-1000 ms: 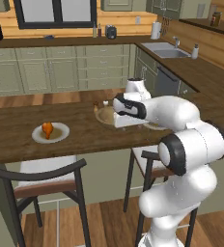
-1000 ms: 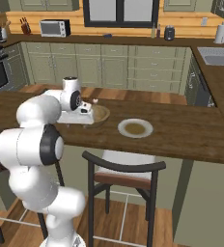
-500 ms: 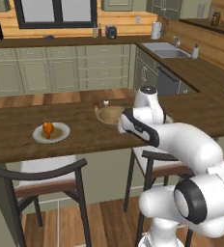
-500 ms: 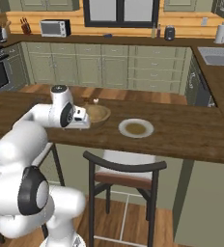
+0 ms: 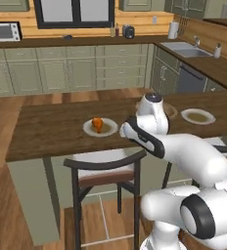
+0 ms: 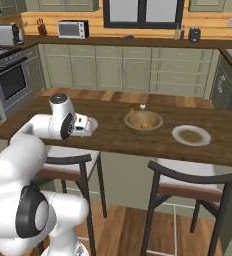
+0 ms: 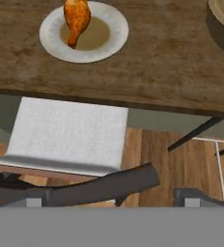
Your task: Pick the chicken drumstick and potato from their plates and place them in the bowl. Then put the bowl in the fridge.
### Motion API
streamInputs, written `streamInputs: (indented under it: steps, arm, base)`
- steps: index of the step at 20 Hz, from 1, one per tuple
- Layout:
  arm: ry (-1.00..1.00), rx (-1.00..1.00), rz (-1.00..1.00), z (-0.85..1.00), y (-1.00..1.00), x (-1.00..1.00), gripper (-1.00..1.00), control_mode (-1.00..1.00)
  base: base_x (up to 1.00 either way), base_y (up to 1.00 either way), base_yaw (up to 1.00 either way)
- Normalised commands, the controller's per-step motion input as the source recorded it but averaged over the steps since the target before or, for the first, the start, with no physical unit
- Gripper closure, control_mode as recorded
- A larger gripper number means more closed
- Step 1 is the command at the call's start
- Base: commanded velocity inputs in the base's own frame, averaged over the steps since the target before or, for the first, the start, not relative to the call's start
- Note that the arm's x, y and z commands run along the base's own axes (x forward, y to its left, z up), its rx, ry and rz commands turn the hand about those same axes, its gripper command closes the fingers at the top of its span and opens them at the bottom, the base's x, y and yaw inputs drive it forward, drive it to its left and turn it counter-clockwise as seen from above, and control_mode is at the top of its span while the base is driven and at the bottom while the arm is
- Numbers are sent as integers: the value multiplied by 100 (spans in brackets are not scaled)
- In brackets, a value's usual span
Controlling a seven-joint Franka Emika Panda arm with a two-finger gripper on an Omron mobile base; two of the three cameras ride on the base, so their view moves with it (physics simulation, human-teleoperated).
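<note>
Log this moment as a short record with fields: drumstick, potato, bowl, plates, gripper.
drumstick: the chicken drumstick lies on the left plate, on the wooden counter
potato: a pale lump sits inside the bowl, likely the potato
bowl: the bowl stands on the counter between the two plates
plates: the right plate holds nothing
gripper: the gripper is open and holds nothing, off the counter's near edge above the chair seat, short of the drumstick

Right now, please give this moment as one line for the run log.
gripper: open, empty | chicken drumstick: on plate | potato: in bowl | next: pick drumstick
</note>
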Motion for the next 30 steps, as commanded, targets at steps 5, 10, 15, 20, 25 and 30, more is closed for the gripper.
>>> streamInputs:
  steps: [5, 10, 15, 20, 25, 30]
  arm:
    - [0, 0, 0, 0, 0, 0, -100, 100]
    - [0, 0, 0, 0, 0, 0, -100, 100]
    - [0, 0, 0, 0, 0, 0, -100, 100]
    - [5, 0, 0, -3, 0, 60, -100, -100]
    - [7, 0, 1, -17, 28, 100, -100, -100]
    - [6, 0, 0, -22, 43, 82, -100, -100]
  base:
    - [25, 40, -1]
    - [99, -32, 0]
    - [100, 0, 0]
    - [40, 0, 0]
    - [0, 0, 0]
    - [0, 0, 0]
